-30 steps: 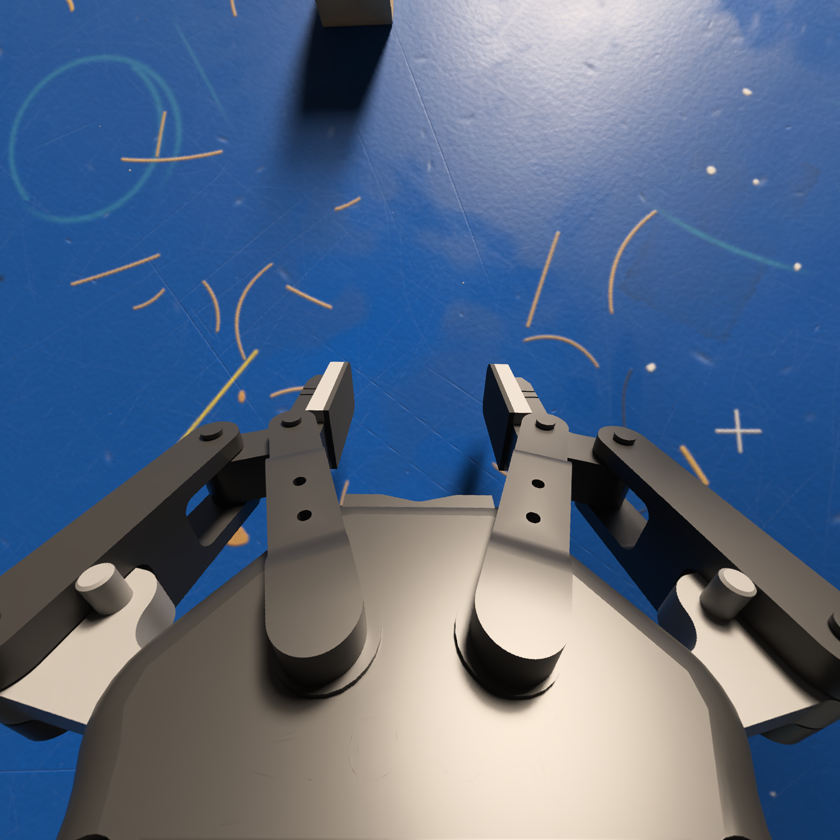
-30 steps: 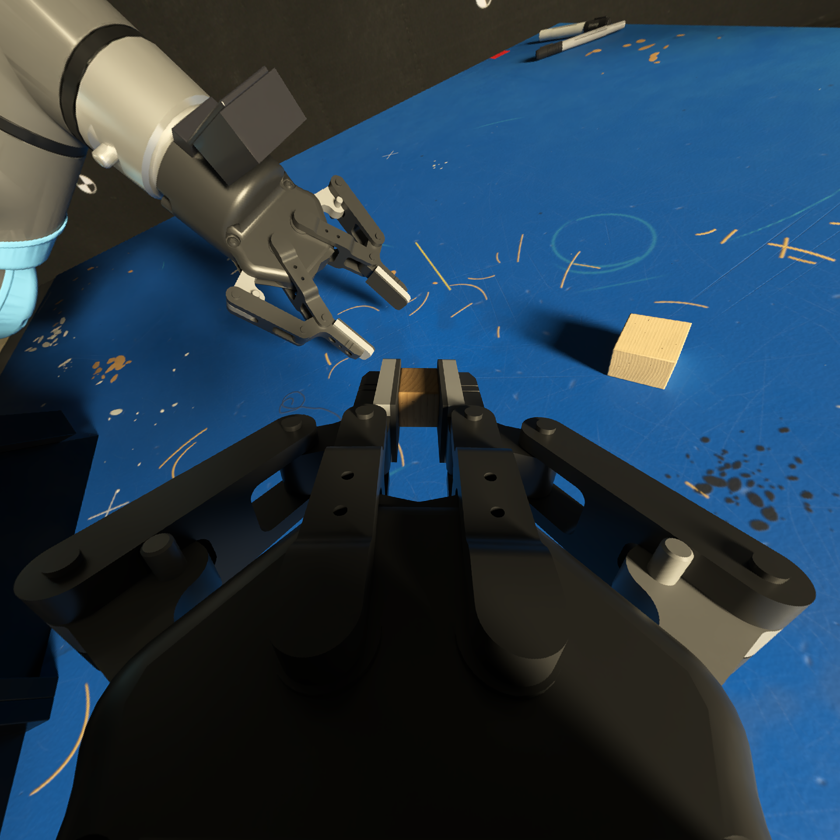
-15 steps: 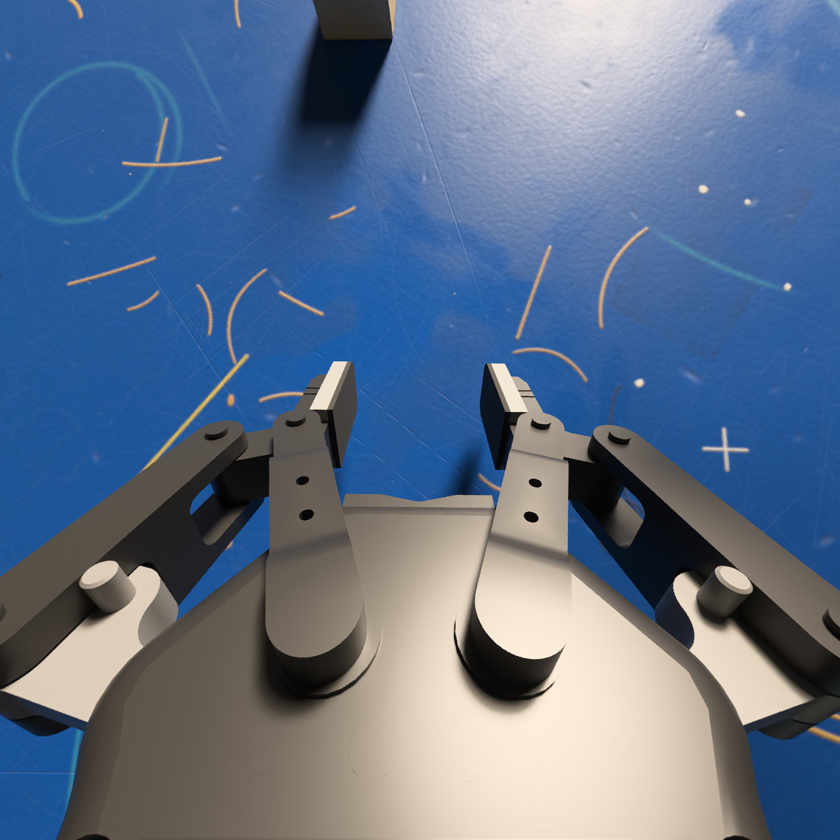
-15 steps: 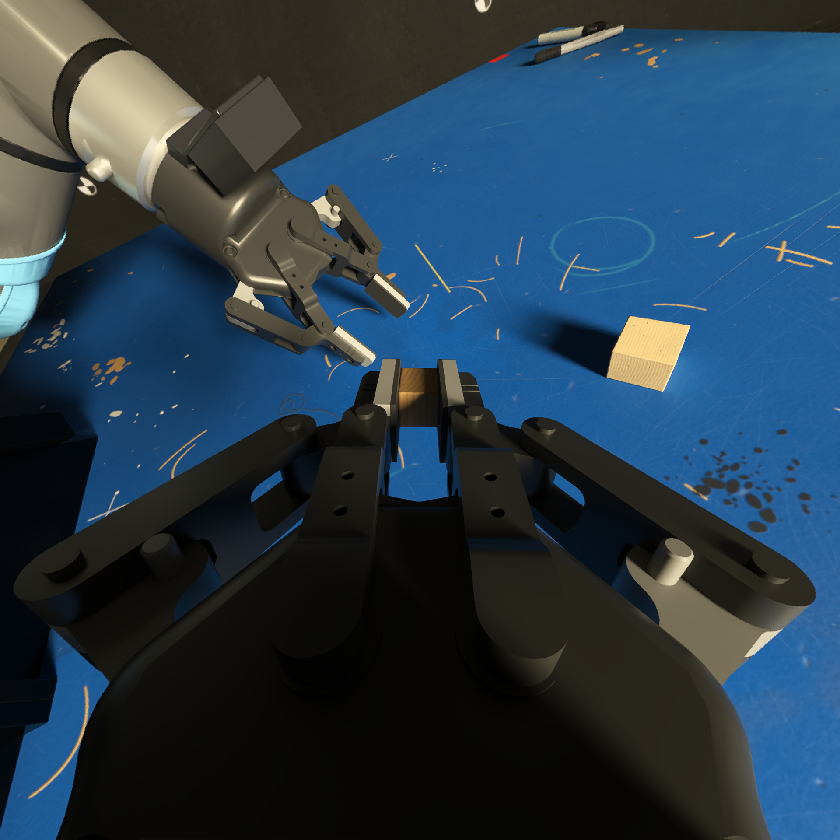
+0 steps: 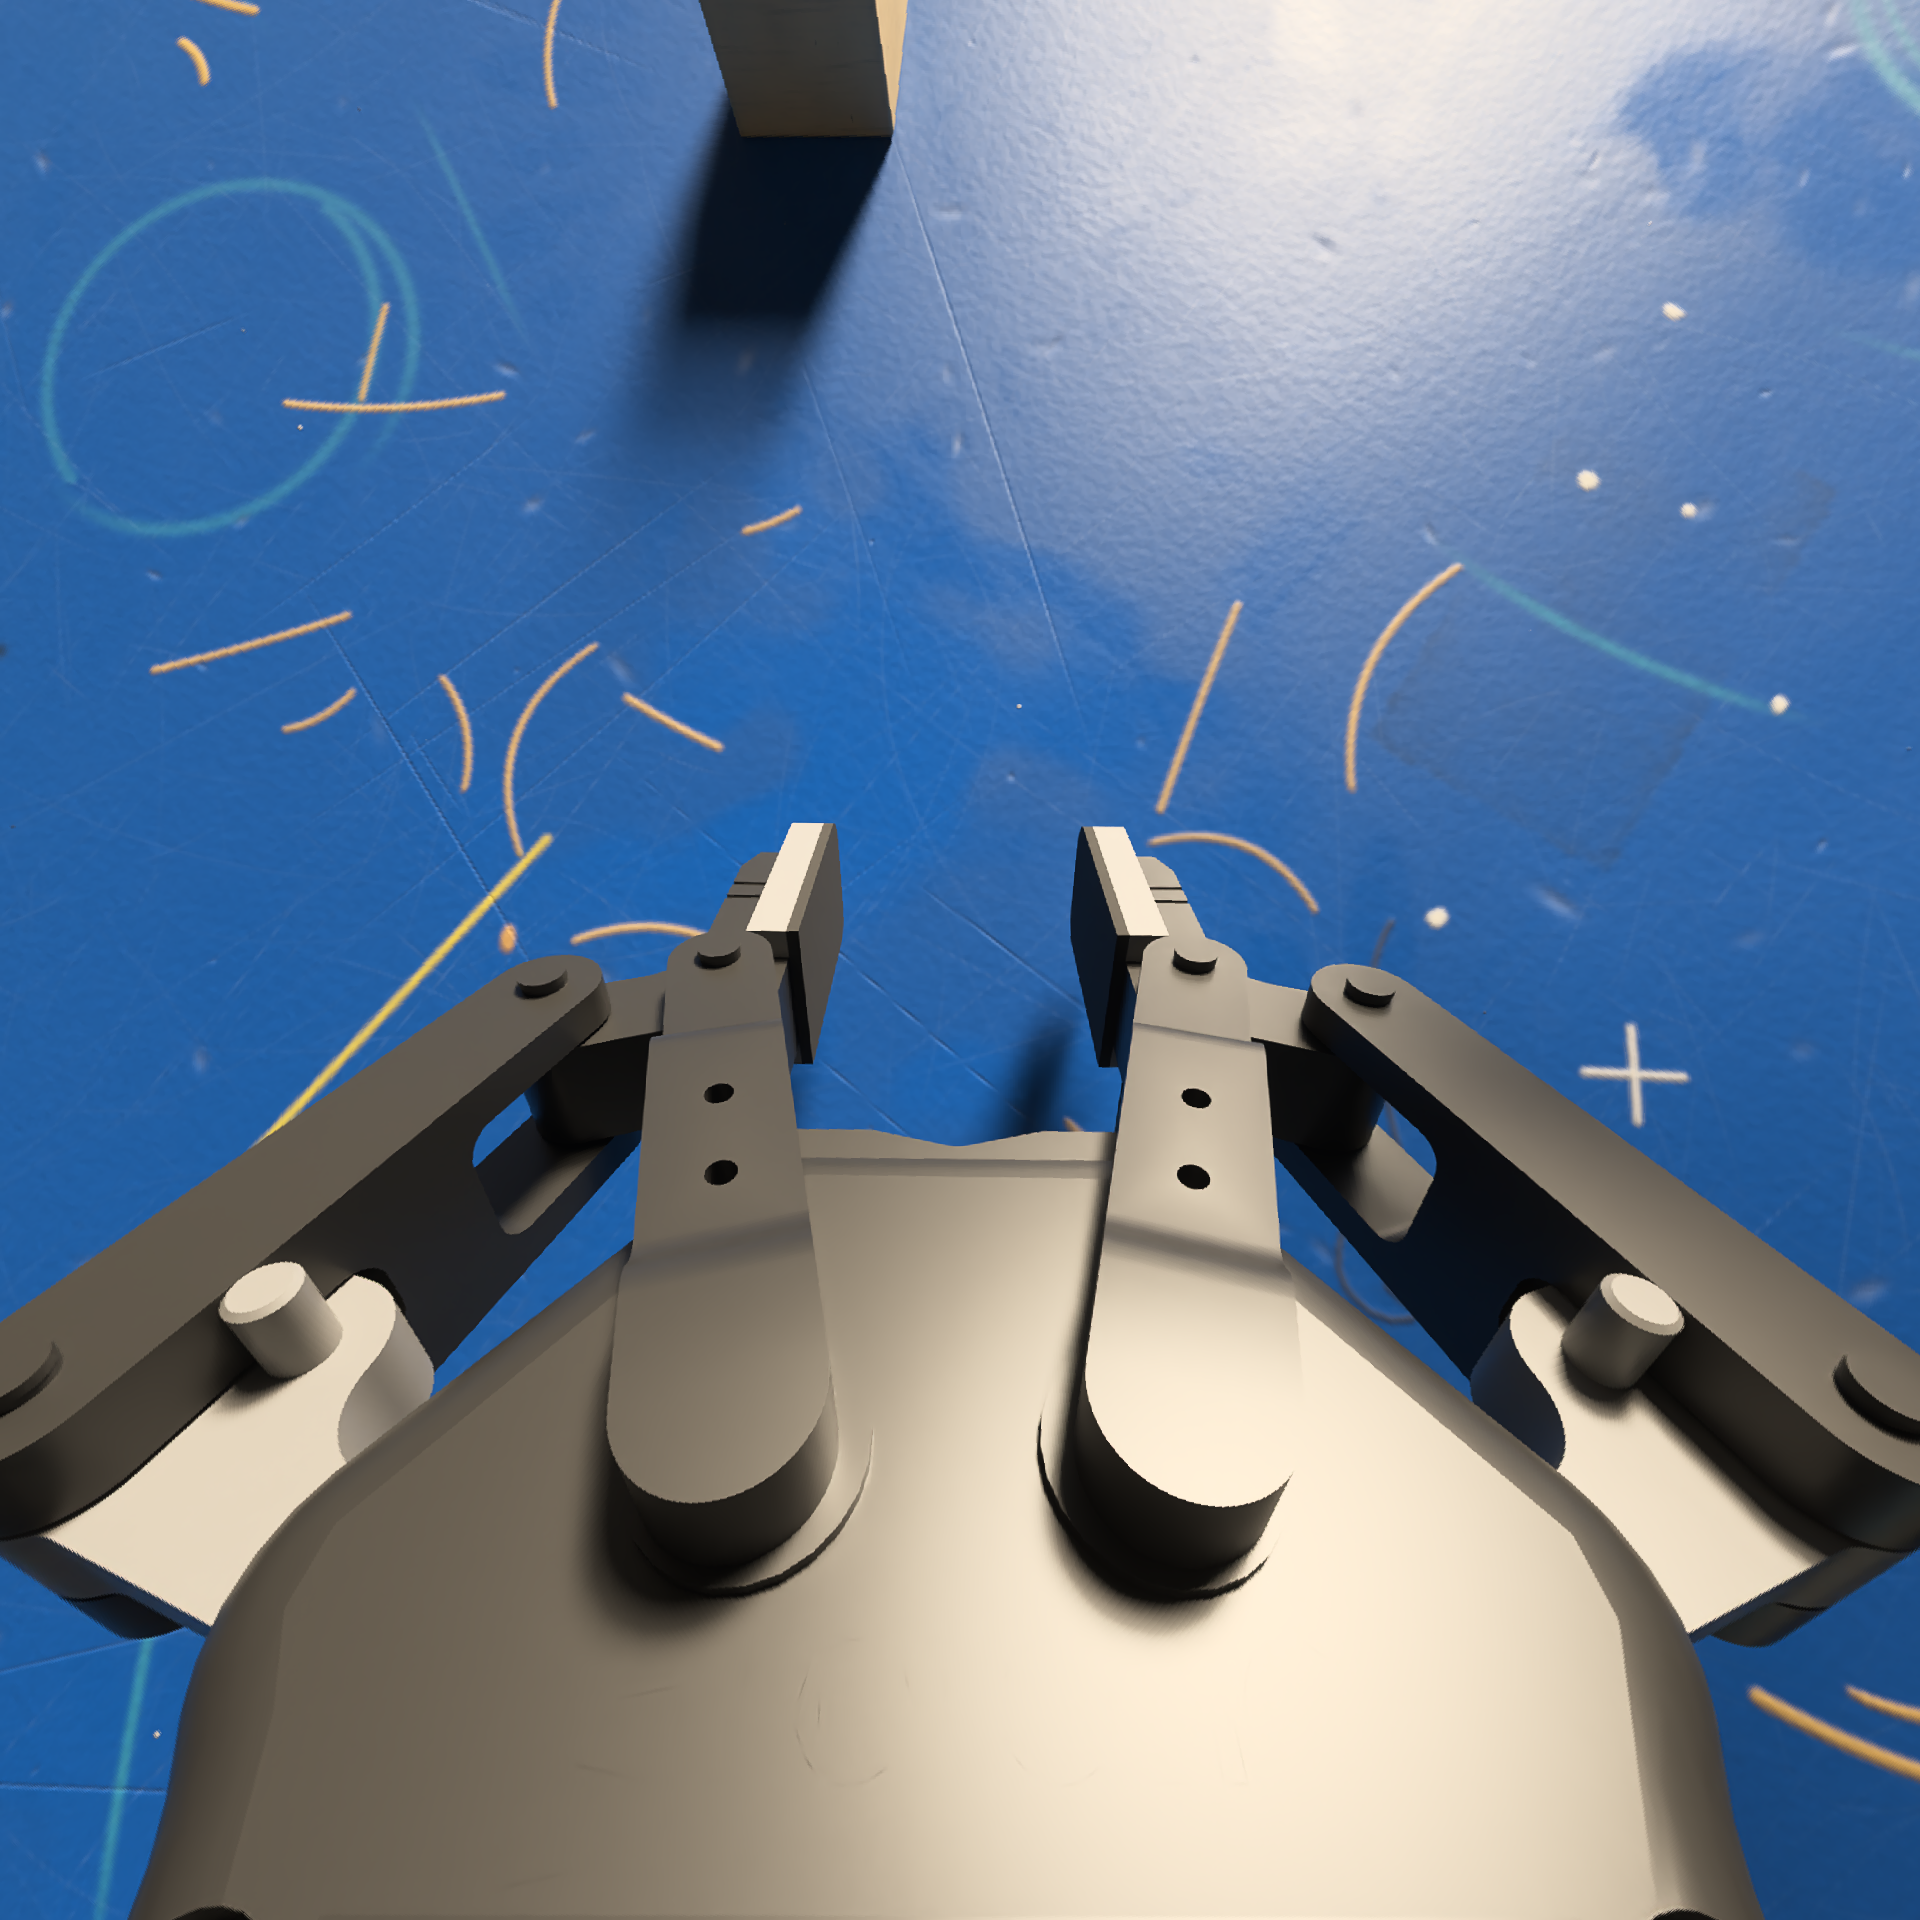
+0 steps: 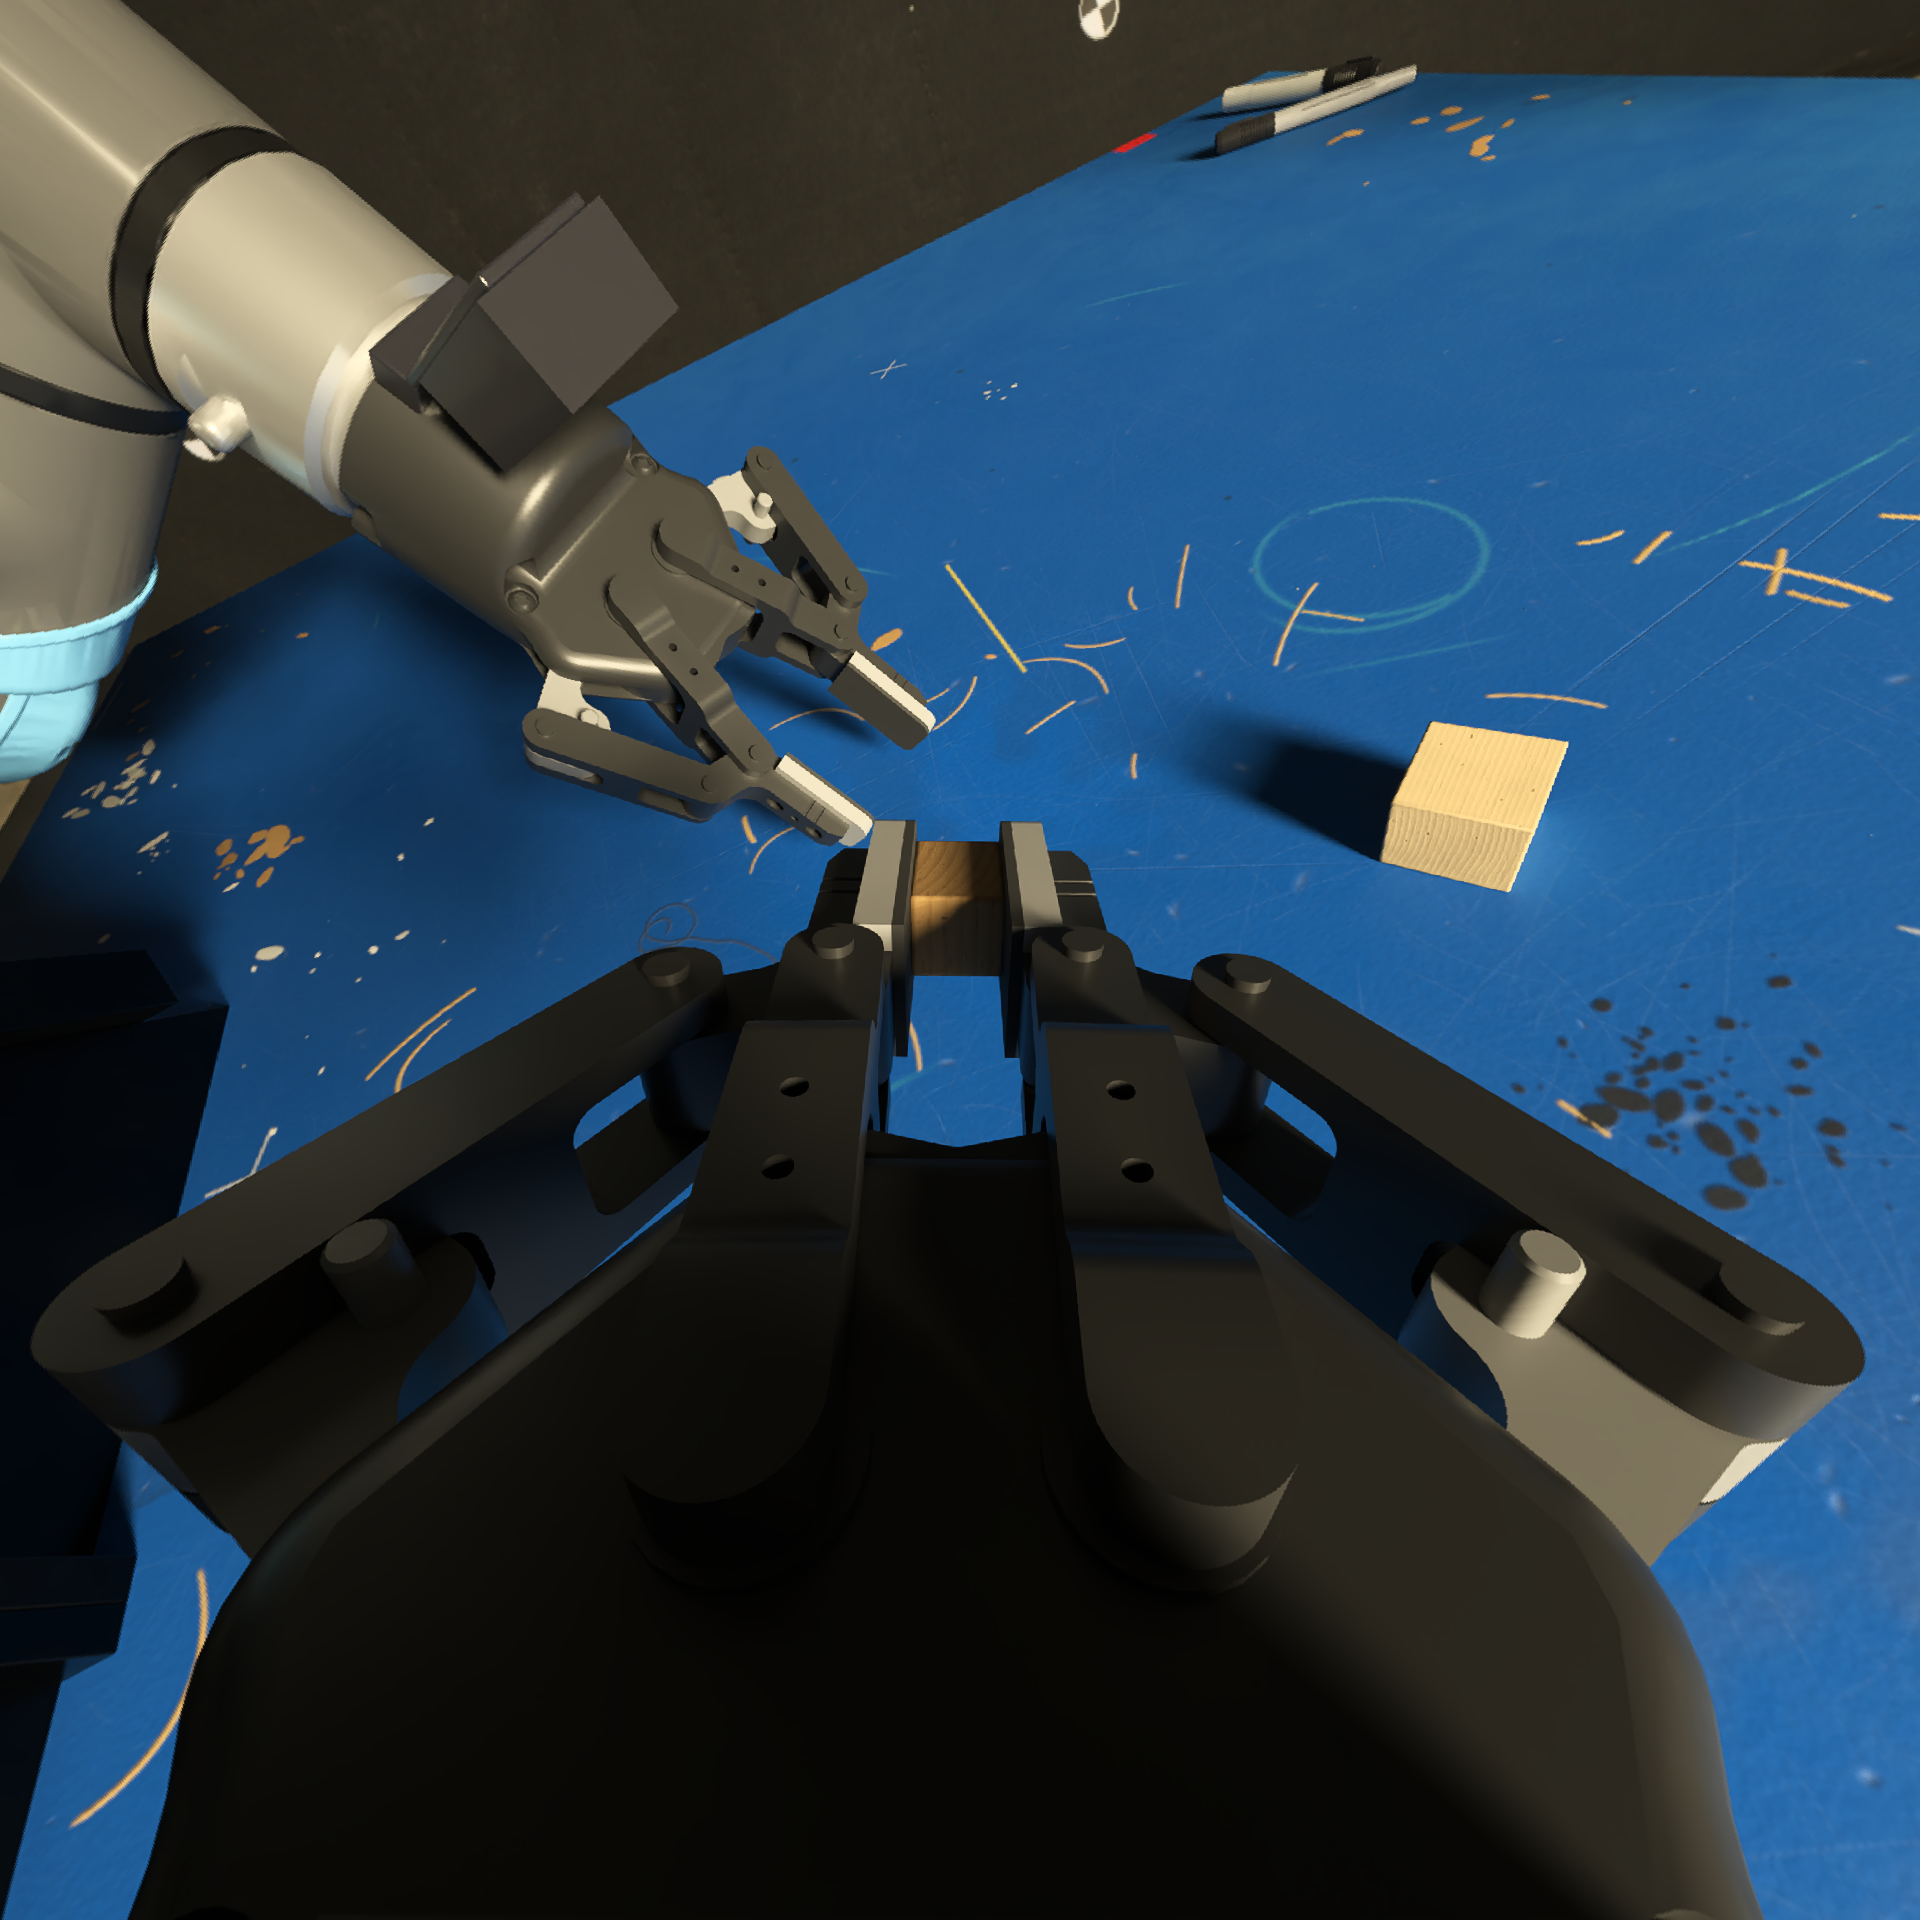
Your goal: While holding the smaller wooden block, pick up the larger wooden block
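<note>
My right gripper point(image 6: 957, 868) is shut on the smaller wooden block point(image 6: 956, 904), a brown cube held above the blue table point(image 6: 1351, 364). The larger wooden block point(image 6: 1475, 805), a pale cube, rests on the table to the right of it. In the left wrist view the larger block point(image 5: 816, 68) is at the top edge, cut off, well ahead of my left gripper point(image 5: 954, 883), which is open and empty above the table. The left gripper also shows in the right wrist view point(image 6: 878, 753), left of the larger block.
Two marker pens point(image 6: 1314, 99) lie near the table's far edge. The table top carries orange and teal scribbles, a teal circle point(image 6: 1369, 566) and black spots point(image 6: 1683, 1101). A dark box point(image 6: 94, 1195) stands at the left edge.
My left gripper has moved forward toward the larger block, which now shows more in its view. The right gripper and its small block have stayed still.
</note>
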`<state>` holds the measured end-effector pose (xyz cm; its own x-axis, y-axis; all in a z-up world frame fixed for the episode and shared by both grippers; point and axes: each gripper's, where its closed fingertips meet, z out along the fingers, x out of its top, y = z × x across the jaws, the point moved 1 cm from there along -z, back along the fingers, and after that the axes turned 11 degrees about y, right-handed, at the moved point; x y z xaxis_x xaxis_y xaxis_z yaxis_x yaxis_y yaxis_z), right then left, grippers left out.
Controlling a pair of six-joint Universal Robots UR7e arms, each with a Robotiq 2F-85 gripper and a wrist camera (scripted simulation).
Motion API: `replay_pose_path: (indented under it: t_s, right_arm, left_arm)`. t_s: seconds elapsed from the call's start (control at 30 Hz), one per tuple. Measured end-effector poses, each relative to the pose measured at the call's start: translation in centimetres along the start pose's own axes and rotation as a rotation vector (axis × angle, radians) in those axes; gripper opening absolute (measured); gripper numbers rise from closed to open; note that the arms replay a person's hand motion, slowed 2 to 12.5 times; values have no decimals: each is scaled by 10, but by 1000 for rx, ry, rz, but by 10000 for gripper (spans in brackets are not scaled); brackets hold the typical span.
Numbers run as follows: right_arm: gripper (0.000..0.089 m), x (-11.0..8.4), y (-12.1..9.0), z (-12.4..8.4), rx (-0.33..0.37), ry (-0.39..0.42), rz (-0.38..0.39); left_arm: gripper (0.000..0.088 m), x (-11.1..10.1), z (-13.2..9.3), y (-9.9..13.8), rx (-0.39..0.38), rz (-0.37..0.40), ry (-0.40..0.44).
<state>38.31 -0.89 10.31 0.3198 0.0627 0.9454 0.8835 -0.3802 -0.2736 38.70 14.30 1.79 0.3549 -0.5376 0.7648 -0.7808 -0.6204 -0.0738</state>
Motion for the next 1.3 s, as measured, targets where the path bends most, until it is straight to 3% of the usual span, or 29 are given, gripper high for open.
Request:
replay_pose_path:
  t_s: [0.4, 0.67, 0.93, 1.3]
  right_arm:
    - [140, 0, 1, -1, -1, 4, 13]
    - [140, 0, 2, -3, -9, 4, 15]
    - [140, 1, 1, -2, -13, 11, 27]
    - [140, 5, 1, -1, -13, 29, 64]
  left_arm:
    - [399, 5, 2, 0, 20, -25, 15]
    - [337, 20, 2, 7, -32, -104, 100]
    - [237, 51, -3, 19, -165, -281, 270]
    - [99, 104, -23, 22, -393, -611, 571]
